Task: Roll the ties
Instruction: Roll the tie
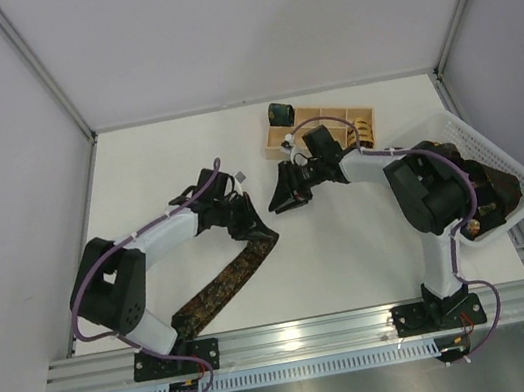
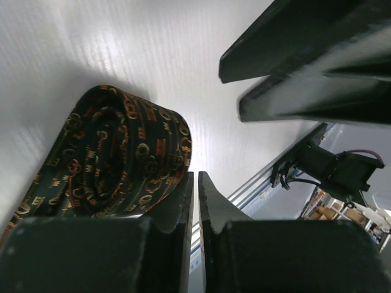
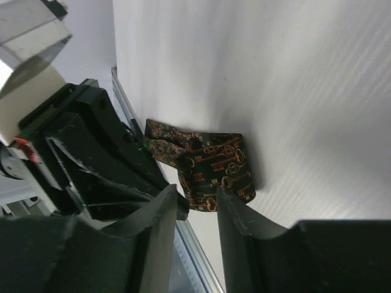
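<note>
Near end of tie (image 1: 225, 286) behind left arm (image 1: 122, 292); basket (image 1: 498, 154) contents partly behind right arm (image 1: 429, 192).

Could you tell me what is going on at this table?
Two robot arms are rolling neckties. The left gripper, jaws almost closed, sits against the started roll at one end of a long dark patterned fabric tie, the rest lying flat on the white table. The right gripper hovers nearby, jaws open and empty. A dark green coil and a tan-gold coil sit at a pale wooden compartment tray; more ties wait in a white mesh basket.
</note>
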Available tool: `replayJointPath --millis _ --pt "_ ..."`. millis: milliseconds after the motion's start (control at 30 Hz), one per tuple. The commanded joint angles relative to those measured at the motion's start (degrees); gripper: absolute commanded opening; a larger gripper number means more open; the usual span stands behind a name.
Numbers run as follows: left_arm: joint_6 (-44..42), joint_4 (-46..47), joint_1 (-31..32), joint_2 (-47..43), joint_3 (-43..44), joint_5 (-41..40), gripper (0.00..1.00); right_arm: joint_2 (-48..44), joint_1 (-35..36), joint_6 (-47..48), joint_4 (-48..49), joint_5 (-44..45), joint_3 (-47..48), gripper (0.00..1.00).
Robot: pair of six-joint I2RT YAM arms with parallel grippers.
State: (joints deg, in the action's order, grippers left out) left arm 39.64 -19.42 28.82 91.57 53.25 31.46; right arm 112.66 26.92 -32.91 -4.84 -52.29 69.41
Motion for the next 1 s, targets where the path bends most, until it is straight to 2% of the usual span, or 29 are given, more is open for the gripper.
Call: replayJointPath --millis 0,133,433,767,967 --pt "0.53 0.00 0.19 0.19 1.42 -3.42 0.12 0.80 -0.28 2.93 -0.69 -3.34 2.93 0.45" --pt "-0.09 -1.50 0.27 1.42 1.33 -4.48 0.11 1.68 -0.64 3.64 -0.26 -5.45 1.27 0.53" --pt "-0.79 -2.11 0.01 1.86 -1.84 -6.06 0.11 4.93 0.85 4.43 1.85 -8.35 0.29 0.61" --pt "-1.49 -0.71 -0.96 -0.07 -3.16 -4.48 0.11 9.59 1.82 5.05 1.50 -6.86 1.96 0.63" --pt "-3.25 -5.45 -0.96 -3.41 0.96 -4.13 0.17 9.60 1.82 3.11 2.91 -6.51 1.96 0.62"
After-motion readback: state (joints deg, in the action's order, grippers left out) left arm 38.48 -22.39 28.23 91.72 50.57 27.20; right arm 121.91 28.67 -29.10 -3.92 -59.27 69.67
